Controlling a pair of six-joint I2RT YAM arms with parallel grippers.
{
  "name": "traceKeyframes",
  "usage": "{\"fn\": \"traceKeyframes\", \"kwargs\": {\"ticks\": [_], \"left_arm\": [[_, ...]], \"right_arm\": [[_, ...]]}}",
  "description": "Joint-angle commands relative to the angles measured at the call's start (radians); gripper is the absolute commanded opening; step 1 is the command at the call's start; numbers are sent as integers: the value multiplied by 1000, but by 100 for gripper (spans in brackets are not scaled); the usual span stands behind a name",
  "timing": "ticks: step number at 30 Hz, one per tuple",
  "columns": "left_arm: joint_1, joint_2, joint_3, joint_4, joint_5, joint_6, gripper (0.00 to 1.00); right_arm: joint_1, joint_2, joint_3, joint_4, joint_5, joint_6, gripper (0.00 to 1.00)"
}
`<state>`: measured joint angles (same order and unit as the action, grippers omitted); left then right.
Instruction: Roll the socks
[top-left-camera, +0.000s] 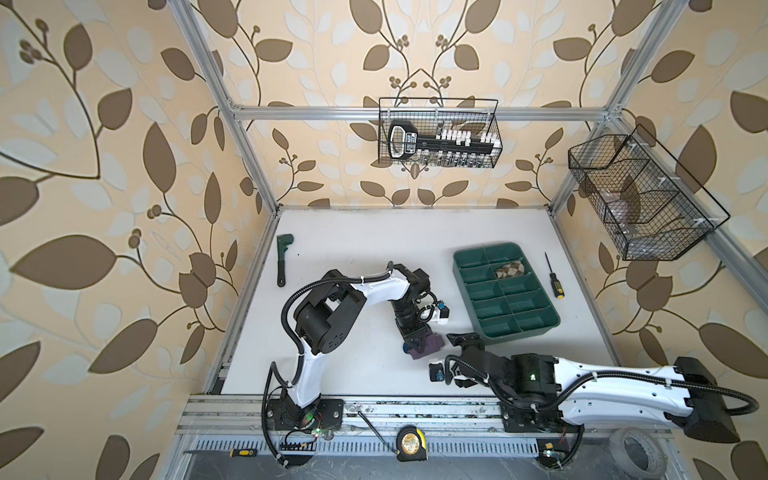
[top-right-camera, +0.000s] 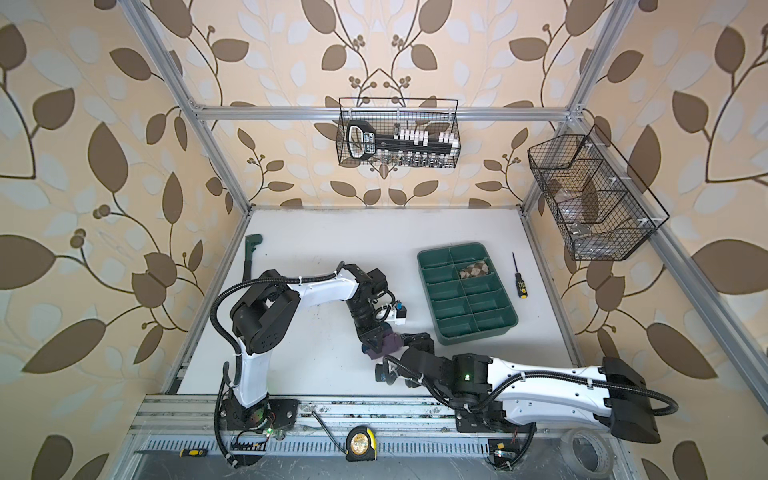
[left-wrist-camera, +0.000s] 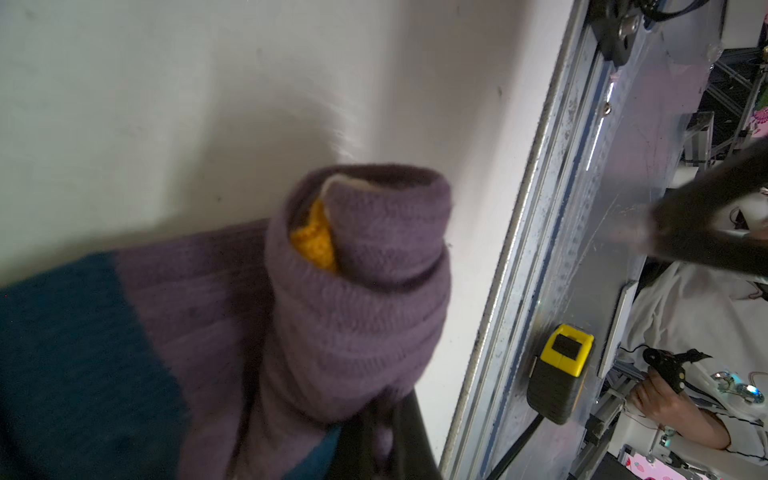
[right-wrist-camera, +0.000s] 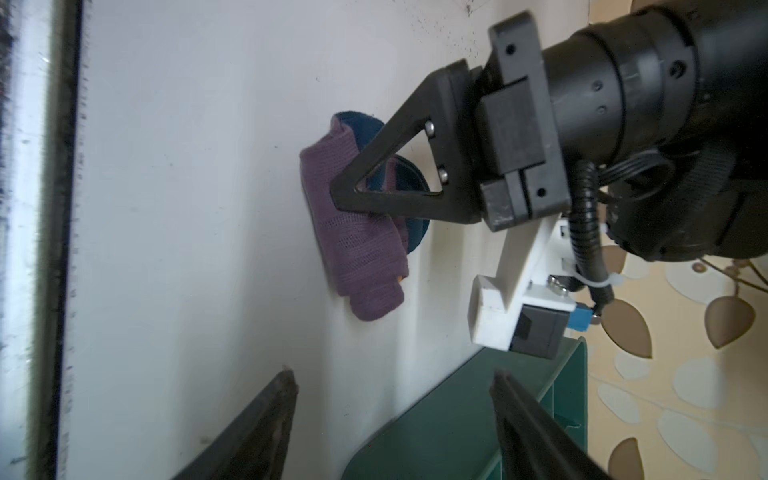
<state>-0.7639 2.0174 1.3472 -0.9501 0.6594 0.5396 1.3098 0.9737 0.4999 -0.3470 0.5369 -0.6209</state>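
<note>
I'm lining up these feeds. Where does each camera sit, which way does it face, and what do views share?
Both top views: high over the front edge, looking down on white table, left arm, right arm, green tray.
Left wrist: on the left arm, facing the purple sock in the left gripper; two dark fingers show.
Right wrist: on the right arm, looking past its open right gripper toward sock and left gripper.
Shared: all views show the purple sock.

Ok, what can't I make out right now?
- Left gripper: its pinch on the purple sock is hidden by its own finger in the right wrist view, by the wrist in both top views.
- Sock's navy end: cut off at the left wrist view's edge.
- Argyle sock in the green tray: too small in both top views to judge its roll.
</note>
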Motion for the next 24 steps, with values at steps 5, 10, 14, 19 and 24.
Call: {"fn": "traceKeyframes", "kwargs": {"ticks": [5,10,14,19,24], "left_arm": [[6,56,-16,-38,-70,-14,0],[8,62,-10,-44,-69,-14,0],[9,64,-9,-44,-67,-15,0],[9,59,-11,-42,-67,-12,0],[9,9,-31,-9,-76,-25,0]], "right_arm": [[-31,158,-47,270,-12,-61,74],[-86,268,-35,386,-70,-110,72],[-133,375,-6,439,-129,-138,66],[-153,490,39,422,-167,-129,52],[-155,519,59,350,-199,-110,8]]}}
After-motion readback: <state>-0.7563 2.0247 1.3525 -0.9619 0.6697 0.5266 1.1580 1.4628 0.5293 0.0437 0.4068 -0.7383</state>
